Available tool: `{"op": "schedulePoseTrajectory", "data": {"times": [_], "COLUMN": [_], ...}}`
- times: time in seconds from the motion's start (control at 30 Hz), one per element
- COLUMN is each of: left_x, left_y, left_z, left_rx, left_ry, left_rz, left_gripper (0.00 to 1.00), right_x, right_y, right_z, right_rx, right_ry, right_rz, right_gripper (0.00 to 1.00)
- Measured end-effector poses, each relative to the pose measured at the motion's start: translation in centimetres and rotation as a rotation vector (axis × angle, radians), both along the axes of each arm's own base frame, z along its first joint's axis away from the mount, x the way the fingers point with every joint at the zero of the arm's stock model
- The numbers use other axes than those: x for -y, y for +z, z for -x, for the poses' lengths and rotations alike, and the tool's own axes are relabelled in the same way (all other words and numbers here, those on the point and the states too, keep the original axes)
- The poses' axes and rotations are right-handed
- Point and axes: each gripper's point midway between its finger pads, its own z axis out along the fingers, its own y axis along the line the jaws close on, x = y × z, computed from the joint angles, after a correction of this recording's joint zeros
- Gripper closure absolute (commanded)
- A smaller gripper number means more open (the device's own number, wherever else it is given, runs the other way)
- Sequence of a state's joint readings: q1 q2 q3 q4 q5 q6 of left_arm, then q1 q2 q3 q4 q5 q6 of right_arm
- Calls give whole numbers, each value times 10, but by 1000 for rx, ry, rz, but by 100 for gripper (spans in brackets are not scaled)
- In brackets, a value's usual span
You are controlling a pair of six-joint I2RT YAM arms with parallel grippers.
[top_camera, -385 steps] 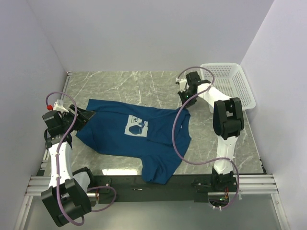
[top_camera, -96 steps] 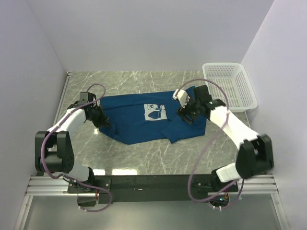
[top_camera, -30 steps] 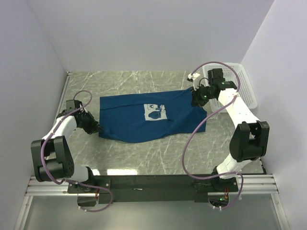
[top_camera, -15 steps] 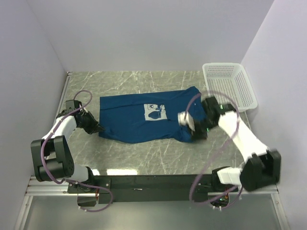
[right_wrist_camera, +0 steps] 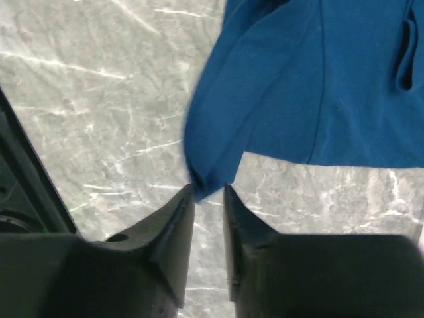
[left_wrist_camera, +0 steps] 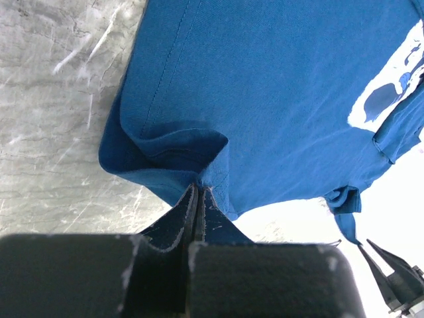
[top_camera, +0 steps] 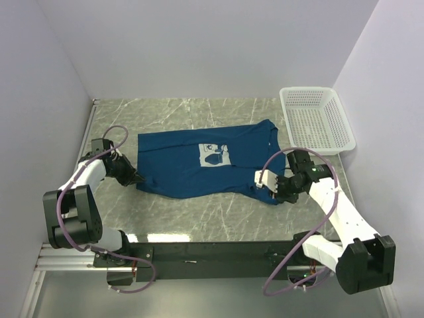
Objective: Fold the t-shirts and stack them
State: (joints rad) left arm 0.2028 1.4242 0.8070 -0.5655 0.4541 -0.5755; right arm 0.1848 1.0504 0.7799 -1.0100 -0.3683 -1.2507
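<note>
Dark blue cotton t-shirt (top_camera: 192, 165) lies spread across the middle of the grey marble-patterned table (top_camera: 199, 218). Its long axis runs left to right and its white square print (top_camera: 212, 156) faces up.

Left end effector (top_camera: 134, 179): positioned at the near-left corner of the garment, jaws fully closed on the cloth. In the left wrist view the hem is gathered into a small rounded fold just ahead of the fingertips (left_wrist_camera: 173, 225), with the fabric edge pinched between them.

Right end effector (top_camera: 278, 195): positioned at the near-right corner of the garment, low over the table, jaws parted by a narrow gap. In the right wrist view the pointed corner of the cloth sits at the mouth of that gap, between the two fingers (right_wrist_camera: 173, 225). Whether either finger presses on it cannot be told, and the rest of that edge lies slack on the marble.

White plastic mesh basket (top_camera: 315, 119): stands at the far-right corner of the table, apart from the garment.
</note>
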Motion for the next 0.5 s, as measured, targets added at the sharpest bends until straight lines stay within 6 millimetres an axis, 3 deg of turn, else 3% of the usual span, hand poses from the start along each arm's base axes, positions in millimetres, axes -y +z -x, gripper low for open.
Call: {"op": "schedulePoseTrajectory", "data": {"times": [0.03,0.23,0.37,0.5], "left_x": [0,0,1,2], "left_y": [0,0,1,1], "left_z": [0,0,0,0], "left_rx": [0,3,5,7], "left_ry": [0,-7,-10,-12], "left_rz": [1,0,6,12], "left_gripper": [99,99,99,99], "right_x": [0,-14,-35,-58], "right_y": [-1,7,11,-6], "right_z": [-2,-8,-12,-14], "right_rx": [-1,23,42,15], "right_ry": [-11,-63,-55,-45], "right_rz": [-4,-86,-118,-93], "right_gripper": [51,40,40,41]}}
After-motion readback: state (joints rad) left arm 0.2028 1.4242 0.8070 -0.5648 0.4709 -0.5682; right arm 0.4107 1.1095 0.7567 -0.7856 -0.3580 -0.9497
